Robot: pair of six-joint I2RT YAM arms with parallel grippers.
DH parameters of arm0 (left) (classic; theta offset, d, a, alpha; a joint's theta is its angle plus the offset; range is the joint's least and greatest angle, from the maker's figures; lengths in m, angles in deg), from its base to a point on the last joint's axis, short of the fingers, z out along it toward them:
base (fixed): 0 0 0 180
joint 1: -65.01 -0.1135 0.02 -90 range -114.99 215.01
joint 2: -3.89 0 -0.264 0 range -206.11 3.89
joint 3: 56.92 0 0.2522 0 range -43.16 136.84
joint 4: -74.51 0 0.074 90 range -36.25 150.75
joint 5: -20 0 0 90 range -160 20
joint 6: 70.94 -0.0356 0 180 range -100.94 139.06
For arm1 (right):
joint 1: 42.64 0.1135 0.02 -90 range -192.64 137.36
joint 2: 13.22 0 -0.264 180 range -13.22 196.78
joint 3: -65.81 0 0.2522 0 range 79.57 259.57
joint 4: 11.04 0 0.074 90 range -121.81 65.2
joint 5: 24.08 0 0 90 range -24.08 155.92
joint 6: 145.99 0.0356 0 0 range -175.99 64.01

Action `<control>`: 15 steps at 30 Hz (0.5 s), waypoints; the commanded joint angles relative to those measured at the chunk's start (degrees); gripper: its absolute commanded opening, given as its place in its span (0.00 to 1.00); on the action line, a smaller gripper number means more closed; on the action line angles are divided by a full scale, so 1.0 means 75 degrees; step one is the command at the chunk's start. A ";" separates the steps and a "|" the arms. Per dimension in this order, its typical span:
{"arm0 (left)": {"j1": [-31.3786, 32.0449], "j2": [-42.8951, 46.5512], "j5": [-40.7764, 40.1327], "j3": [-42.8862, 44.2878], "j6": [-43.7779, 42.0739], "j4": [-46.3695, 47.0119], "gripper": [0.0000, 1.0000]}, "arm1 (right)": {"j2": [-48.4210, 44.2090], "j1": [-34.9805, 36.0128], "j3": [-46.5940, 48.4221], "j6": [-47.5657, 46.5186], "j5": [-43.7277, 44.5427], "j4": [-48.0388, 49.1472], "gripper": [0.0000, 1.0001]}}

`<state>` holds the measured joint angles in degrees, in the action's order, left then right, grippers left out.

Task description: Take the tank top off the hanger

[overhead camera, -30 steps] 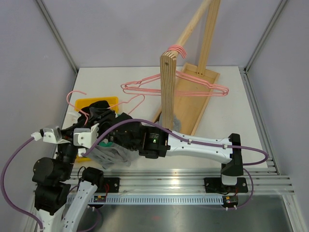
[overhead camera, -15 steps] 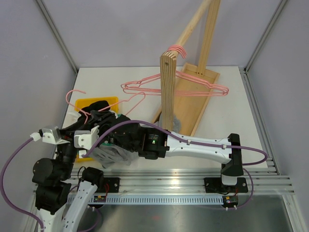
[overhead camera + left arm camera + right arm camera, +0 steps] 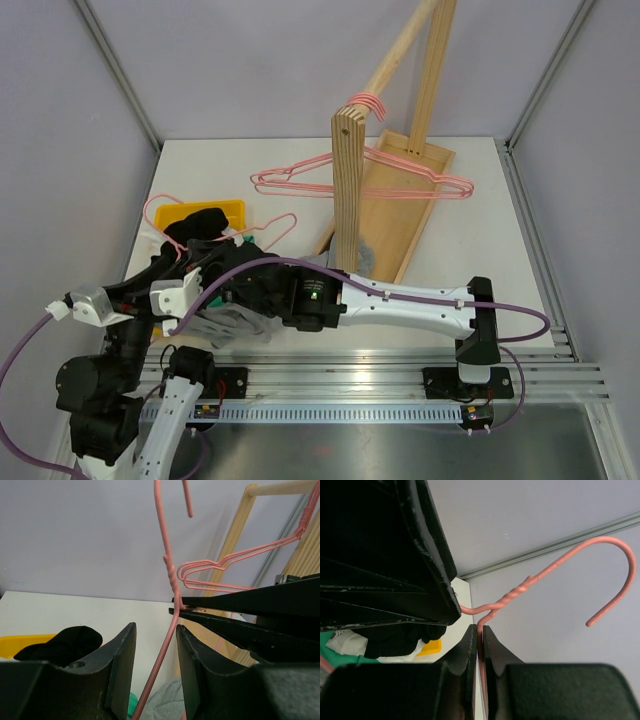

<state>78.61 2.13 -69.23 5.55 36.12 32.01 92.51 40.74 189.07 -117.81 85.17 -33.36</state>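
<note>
A pink wire hanger (image 3: 160, 205) stands over the table's left side, its hook up. The grey tank top (image 3: 235, 322) hangs bunched below it, under both wrists. My right gripper (image 3: 225, 270) is shut on the hanger's wire just below the twisted neck (image 3: 480, 640); the hook (image 3: 620, 570) curves up beyond it. My left gripper (image 3: 174, 261) is open, its jaws standing either side of the hanger wire (image 3: 159, 655) without clamping it. Grey cloth (image 3: 165, 705) shows below those jaws.
A yellow bin (image 3: 228, 208) holding black cloth (image 3: 200, 220) sits at the left, with something green (image 3: 131, 705) near it. A wooden rack (image 3: 345, 180) carrying more pink hangers (image 3: 300, 180) stands in the middle and slopes to the back right.
My left arm has drawn back toward the near edge. The hanger and the grey cloth have shifted slightly with both grippers, and the hook now sits a little further right.
</note>
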 commanded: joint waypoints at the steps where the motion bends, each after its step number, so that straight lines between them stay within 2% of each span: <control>1: -0.0138 0.0188 0.0928 0.0267 0.0315 0.0222 0.00 | 0.0106 0.0016 0.0401 -0.0159 0.0187 0.0297 0.05; 7: -0.0267 0.0071 0.0881 0.0302 0.0269 -0.0329 0.00 | 0.0175 0.0028 0.0576 -0.0849 0.0573 -0.0019 0.00; 11: -0.0279 0.0082 0.0764 0.0256 0.0222 -0.0400 0.00 | 0.0444 0.0098 0.0624 -0.2357 0.1265 0.0016 0.00; 15: -0.0279 0.0070 0.0705 0.0279 0.0186 -0.0447 0.00 | 0.0714 0.0099 -0.0031 -0.4292 0.2015 0.1642 0.00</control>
<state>76.56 2.59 -68.31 5.96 37.09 28.15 95.95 42.40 190.35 -133.94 91.33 -31.42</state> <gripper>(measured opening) 0.396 0.101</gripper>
